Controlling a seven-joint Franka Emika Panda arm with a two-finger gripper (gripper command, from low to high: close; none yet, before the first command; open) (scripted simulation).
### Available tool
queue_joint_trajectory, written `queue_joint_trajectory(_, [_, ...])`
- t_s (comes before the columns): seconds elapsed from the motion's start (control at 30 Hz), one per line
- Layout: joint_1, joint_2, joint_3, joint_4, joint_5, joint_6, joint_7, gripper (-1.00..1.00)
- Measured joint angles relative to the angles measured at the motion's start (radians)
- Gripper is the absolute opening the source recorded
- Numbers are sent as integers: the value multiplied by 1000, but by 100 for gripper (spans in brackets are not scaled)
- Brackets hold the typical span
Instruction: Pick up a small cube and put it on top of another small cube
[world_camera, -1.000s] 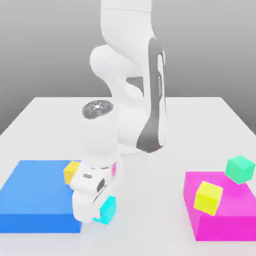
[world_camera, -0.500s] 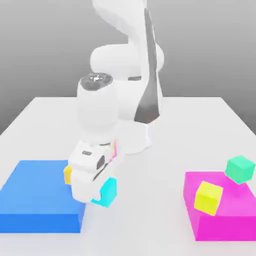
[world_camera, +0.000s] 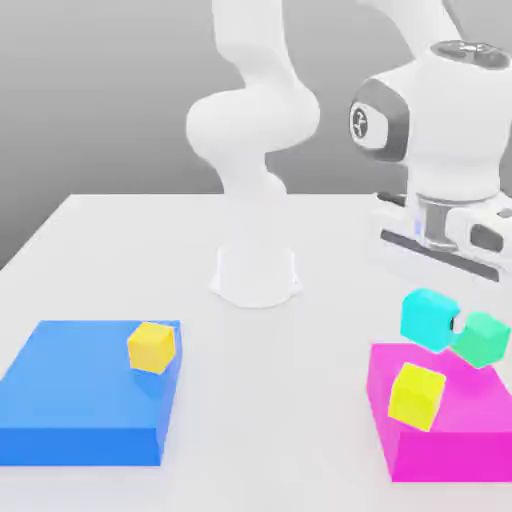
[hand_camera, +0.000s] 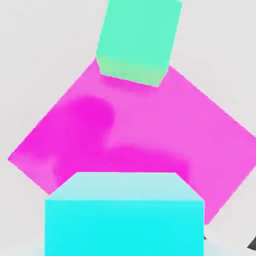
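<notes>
The small cube (world_camera: 428, 318), plain cyan, hangs in the air above the near-left part of the magenta flat block (world_camera: 455, 435), at the exterior view's right. My gripper (world_camera: 436, 312) reaches down from the white hand above and is shut on it. In the hand view the small cube (hand_camera: 125, 215) sits close to the camera, with the magenta block (hand_camera: 150, 135) beneath. A mint green cube (world_camera: 483, 338) rests tilted on the magenta block's far edge, just beside the held cube; the hand view shows this mint cube (hand_camera: 137, 42) too.
A yellow cube (world_camera: 416, 396) lies on the magenta block's near side. A blue flat block (world_camera: 70, 410) at the exterior view's left carries another yellow cube (world_camera: 151, 347). The arm's white base (world_camera: 256, 275) stands mid-table.
The arm has swung from the blue block at the exterior view's left over to the magenta block at the right, lifting the cyan cube and carrying it along.
</notes>
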Motion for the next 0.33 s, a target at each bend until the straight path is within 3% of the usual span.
queue_joint_trajectory(0.07, [57,-2,46,8,-8,-24,-64,-100])
queue_joint_trajectory(0.2, [86,102,66,-21,1,100,-103,-100])
queue_joint_trajectory(0.23, [85,122,69,-28,1,127,-105,100])
queue_joint_trajectory(0.33, [85,122,69,-28,1,127,-105,100])
